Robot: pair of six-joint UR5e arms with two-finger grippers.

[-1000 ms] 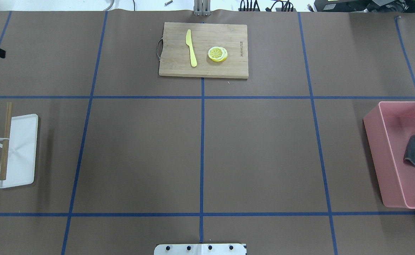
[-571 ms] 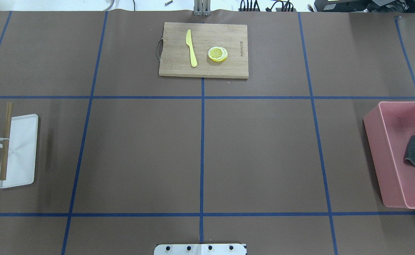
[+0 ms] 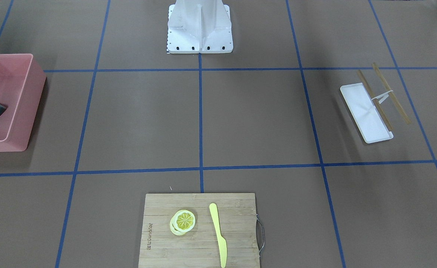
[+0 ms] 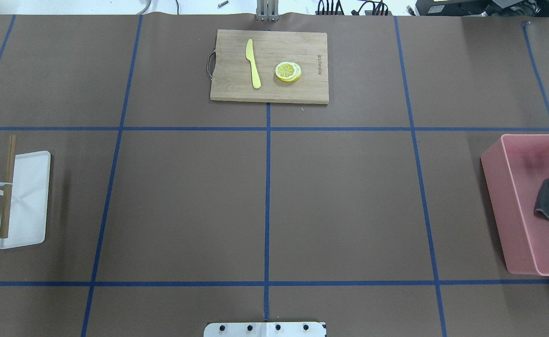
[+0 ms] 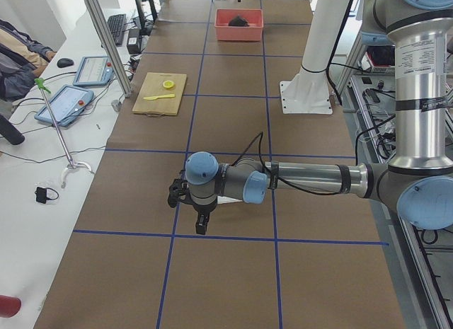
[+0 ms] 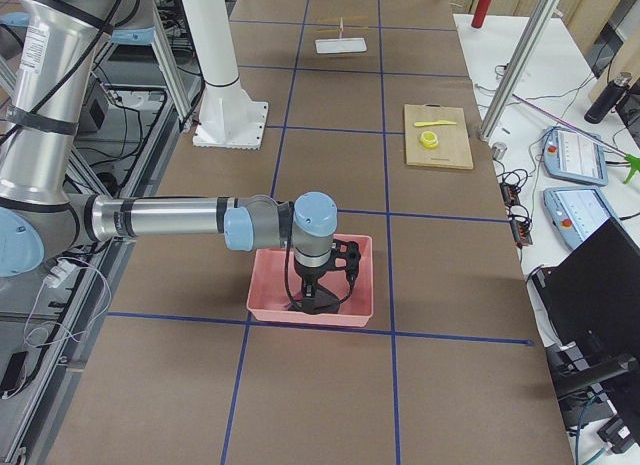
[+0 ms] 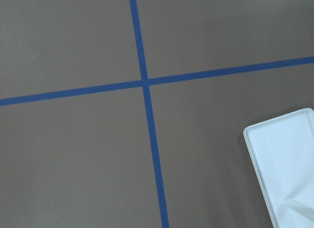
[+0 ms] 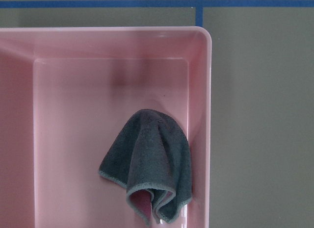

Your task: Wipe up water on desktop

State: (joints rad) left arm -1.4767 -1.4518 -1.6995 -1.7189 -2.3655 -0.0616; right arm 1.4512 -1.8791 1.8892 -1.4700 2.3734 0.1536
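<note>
Across the whole table, under both arms: brown desktop (image 4: 185, 206), blue-taped. Over its left end, left gripper (image 5: 200, 227), gone from the overhead edge since a second ago. Over pink bin (image 4: 494, 187) with grey cloth (image 8: 152, 159), right gripper (image 6: 318, 301). Clench of either: cannot tell.

A white side bench (image 5: 28, 223) beside an aluminium post (image 5: 105, 39) carries tablets (image 5: 65, 104), a keyboard (image 5: 117, 30) and a mouse (image 5: 65, 62).

I get bright, even overhead light, cams sharp; soft short shadows by pink bin (image 3: 37, 96) & white tray (image 4: 33, 210) on matte worktop (image 4: 349, 201).
</note>
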